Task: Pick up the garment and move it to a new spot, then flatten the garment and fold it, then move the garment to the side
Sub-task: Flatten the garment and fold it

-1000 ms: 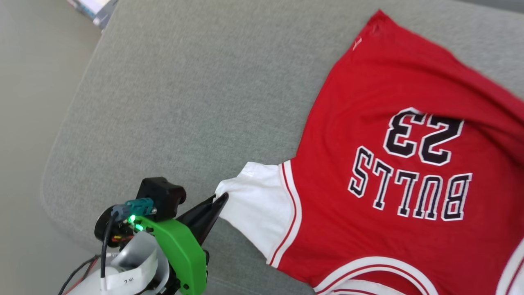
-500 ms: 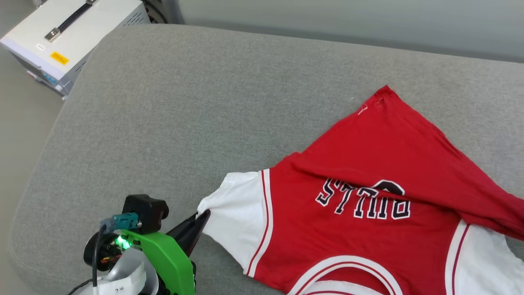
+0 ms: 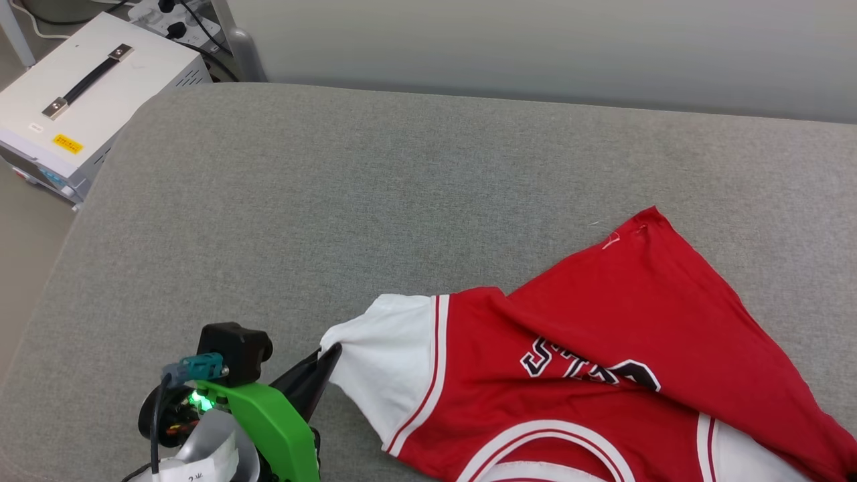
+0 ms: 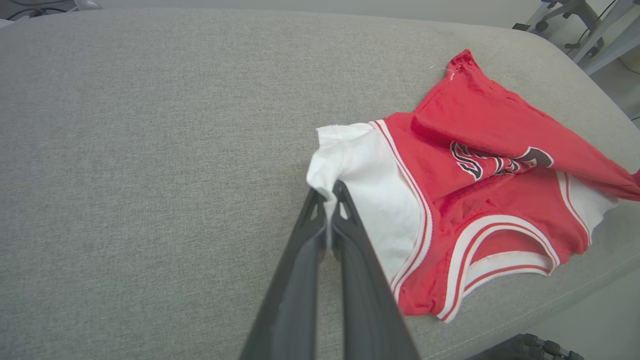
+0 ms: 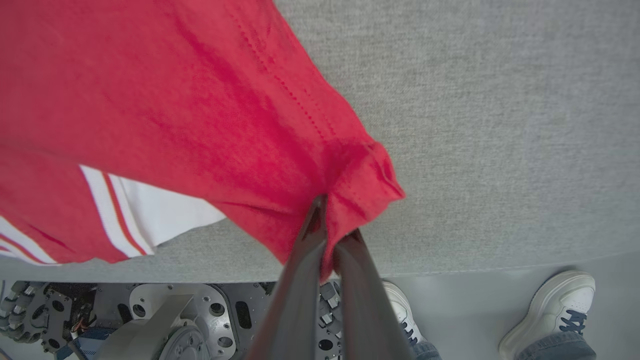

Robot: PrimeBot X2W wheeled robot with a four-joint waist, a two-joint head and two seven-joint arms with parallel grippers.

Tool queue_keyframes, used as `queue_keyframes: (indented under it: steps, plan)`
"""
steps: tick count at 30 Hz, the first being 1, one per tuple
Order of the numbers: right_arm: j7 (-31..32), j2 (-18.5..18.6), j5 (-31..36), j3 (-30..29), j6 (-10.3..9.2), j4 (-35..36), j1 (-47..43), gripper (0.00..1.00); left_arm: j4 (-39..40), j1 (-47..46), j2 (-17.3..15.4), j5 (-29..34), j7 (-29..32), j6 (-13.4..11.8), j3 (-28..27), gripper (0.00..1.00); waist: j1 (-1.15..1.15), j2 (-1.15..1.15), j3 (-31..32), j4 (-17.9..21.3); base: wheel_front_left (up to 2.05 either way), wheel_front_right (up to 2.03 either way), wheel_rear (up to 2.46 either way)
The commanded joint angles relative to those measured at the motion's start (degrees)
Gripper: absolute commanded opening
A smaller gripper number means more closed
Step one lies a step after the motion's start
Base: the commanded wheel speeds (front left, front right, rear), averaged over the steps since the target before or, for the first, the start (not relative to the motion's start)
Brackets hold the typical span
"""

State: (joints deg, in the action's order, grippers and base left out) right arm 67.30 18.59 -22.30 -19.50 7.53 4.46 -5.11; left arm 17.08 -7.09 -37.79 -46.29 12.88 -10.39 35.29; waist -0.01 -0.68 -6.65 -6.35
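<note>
The garment, a red jersey with white sleeves and black lettering, lies on the grey cushion, its bottom hem folded toward me over the chest print. My left gripper at the lower left is shut on the white sleeve's edge. In the left wrist view my left gripper pinches that sleeve. My right gripper is shut on a red hem corner of the garment, lifted over the cushion's near edge.
A white equipment case with a black handle stands on the floor at the far left, cables behind it. In the right wrist view, a person's white sneakers and my wheeled base show below the cushion's edge.
The head camera has tilted up, bringing the case and wall into view. The red hem has come over the number and most of the lettering. My left gripper keeps its hold on the sleeve.
</note>
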Motion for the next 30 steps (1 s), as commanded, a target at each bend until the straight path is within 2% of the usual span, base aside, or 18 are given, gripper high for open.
queue_keyframes:
  steps: [1, 3, 4, 5, 6, 11, 20, 24, 27, 30]
  plan:
    - [-0.4, -0.2, 0.2, 0.0, -0.04, -0.2, -0.7, 0.0, -0.3, 0.4, 0.3, -0.5, -0.5, 0.3, 0.1, 0.0, 0.01, 0.68, -0.1, -0.1, 0.0, 0.0, 0.0]
    - [-1.3, -0.3, -0.1, 0.8, -0.04, -0.5, -0.9, 0.0, -0.4, 0.1, 0.4, -0.5, -0.4, 0.5, 0.3, 0.0, 0.01, 0.68, -0.1, -0.3, 0.0, 0.0, 0.0]
    - [-2.1, 0.1, -0.3, 1.5, -0.04, -0.4, -0.8, 0.08, -0.4, 0.0, 0.5, -0.4, -0.4, 0.6, 0.3, 0.0, 0.01, 0.68, -0.1, -0.4, 0.0, 0.0, 0.0]
    - [-2.9, 0.5, -0.5, 1.9, -0.04, -0.5, -0.7, 0.95, -0.4, -0.1, 0.6, -0.4, -0.5, 0.6, 0.4, 0.0, 0.01, 0.68, -0.2, -0.4, 0.0, 0.0, 0.0]
    - [-3.5, 1.0, -0.8, 2.2, -0.04, -0.6, -0.5, 1.0, -0.3, -0.2, 0.7, -0.4, -0.5, 0.7, 0.4, 0.0, 0.01, 0.68, -0.4, -0.5, 0.0, 0.0, 0.0]
    - [-4.4, 3.6, -3.1, 3.8, -0.04, 1.3, 2.0, 1.0, -0.5, -0.9, 0.9, -0.2, -0.4, 1.0, 0.8, 0.0, 0.01, 0.68, -1.4, -1.3, 0.0, 0.0, 0.0]
    - [-1.5, 6.1, -6.2, 7.9, -0.04, 11.1, 11.7, 1.0, 0.2, -2.2, 1.1, 0.5, -0.6, 1.3, 1.0, 0.0, 0.01, 0.68, -4.0, -4.1, 0.0, 0.0, 0.0]
    - [0.3, 6.1, -5.9, 10.0, -0.04, 10.3, 17.7, 1.0, 1.3, -3.3, 2.0, 0.2, -0.6, 1.8, 1.1, 0.0, 0.01, 0.68, -6.3, -6.5, 0.0, 0.0, 0.0]
    - [1.0, 7.0, -4.4, 11.8, -0.04, 7.8, 22.3, 1.0, 1.5, -4.4, 2.5, 0.5, -0.7, 2.2, 1.4, 0.0, 0.01, 0.68, -8.6, -8.6, 0.0, 0.0, 0.0]
    - [1.7, 6.4, -3.8, 12.4, -0.04, 4.4, 26.9, 1.0, 1.4, -5.3, 3.3, 0.7, -1.0, 2.7, 1.8, 0.0, 0.01, 0.68, -10.8, -10.6, 0.0, 0.0, 0.0]
